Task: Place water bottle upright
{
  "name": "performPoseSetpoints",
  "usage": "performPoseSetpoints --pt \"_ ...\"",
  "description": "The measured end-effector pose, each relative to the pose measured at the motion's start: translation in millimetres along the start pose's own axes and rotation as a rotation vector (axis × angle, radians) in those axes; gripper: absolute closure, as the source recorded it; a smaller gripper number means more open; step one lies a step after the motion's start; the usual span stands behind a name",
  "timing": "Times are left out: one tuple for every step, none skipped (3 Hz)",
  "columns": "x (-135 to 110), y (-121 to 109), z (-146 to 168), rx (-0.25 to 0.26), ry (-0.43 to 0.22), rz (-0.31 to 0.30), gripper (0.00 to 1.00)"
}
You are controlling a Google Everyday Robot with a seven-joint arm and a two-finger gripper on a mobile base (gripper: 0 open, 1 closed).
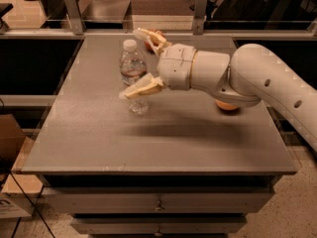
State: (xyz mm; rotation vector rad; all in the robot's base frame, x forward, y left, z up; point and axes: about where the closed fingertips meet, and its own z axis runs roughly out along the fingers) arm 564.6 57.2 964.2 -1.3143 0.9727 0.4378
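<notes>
The water bottle (pixel 132 66) is clear plastic with a white cap. It stands upright on the grey table (pixel 99 138), left of centre. My gripper (pixel 130 63) reaches in from the right at bottle height, and the bottle is between its fingers. The fingers are spread wide: the near one (pixel 141 88) crosses in front of the bottle's lower body and the far one (pixel 150 36) is behind and right of the cap. The gripper is open and I cannot tell whether either finger touches the bottle.
An orange fruit (pixel 228 105) lies on the table at the right, mostly hidden under my arm (pixel 257 78). A metal rail with posts (pixel 72 6) runs along the table's far edge. A cardboard box (pixel 12 133) sits on the floor at the left.
</notes>
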Motion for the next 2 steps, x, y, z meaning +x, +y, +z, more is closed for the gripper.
performPoseSetpoints --pt "0.7 0.3 -0.5 0.003 0.0 0.002 0.0" --pt "1.2 0.9 1.0 0.007 0.035 0.022 0.0"
